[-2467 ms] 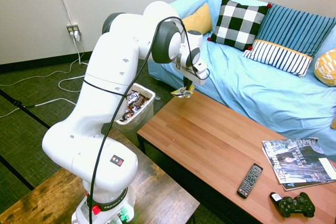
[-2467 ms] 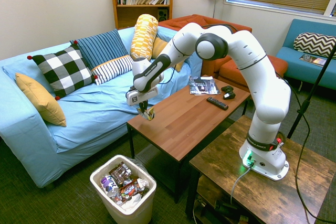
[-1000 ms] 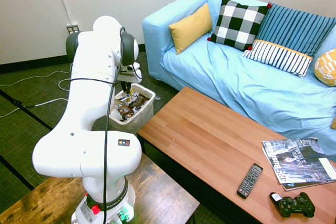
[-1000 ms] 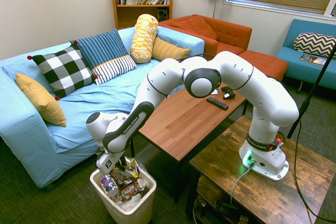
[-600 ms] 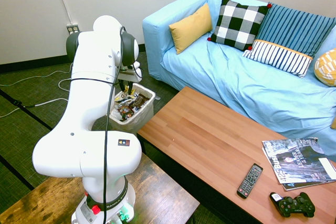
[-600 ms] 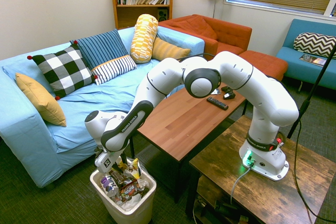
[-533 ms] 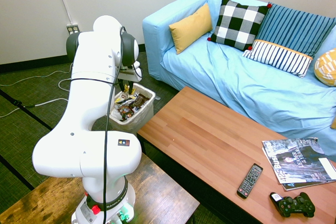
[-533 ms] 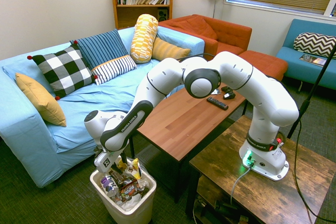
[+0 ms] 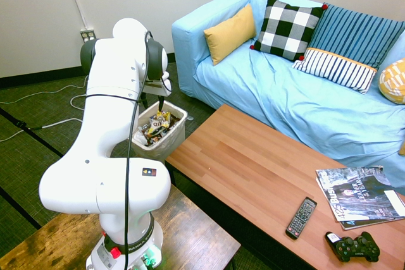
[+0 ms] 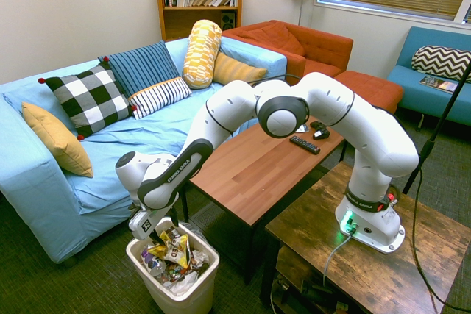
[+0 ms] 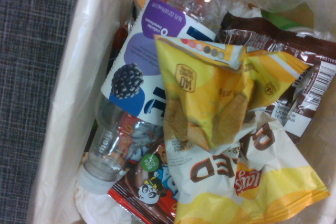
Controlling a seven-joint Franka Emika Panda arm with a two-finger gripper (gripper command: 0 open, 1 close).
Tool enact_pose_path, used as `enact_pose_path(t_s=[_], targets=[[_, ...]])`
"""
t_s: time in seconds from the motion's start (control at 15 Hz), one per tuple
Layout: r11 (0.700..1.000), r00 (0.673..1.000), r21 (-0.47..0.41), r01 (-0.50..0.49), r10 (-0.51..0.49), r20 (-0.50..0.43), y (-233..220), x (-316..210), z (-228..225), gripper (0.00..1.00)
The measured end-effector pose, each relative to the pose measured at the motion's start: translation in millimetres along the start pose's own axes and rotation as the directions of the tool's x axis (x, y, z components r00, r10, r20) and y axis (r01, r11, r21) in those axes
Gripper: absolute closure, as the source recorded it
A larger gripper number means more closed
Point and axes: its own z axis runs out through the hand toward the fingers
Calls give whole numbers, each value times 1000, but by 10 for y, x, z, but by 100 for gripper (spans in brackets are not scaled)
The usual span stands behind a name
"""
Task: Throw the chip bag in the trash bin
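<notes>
The hand (image 10: 152,237) hangs just above the trash bin (image 10: 199,287), released and grasping nothing. The chip bag (image 10: 175,245) lies on top of the heaped rubbish inside. Riding so high, it could slip over the rim if the hand brushes it.

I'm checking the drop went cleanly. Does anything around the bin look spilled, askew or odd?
Nothing stands out. The chip bag lies crumpled on top of the wrappers and a clear plastic bottle inside the trash bin. Nothing shows on the carpet beside it, and the claw hangs just above the rim.
</notes>
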Motion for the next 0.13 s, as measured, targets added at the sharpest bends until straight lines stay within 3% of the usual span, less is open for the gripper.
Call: enact_pose_path(t_s=[0.13], targets=[[1000,1000,0,0,0,0,-2,1,-6,0]])
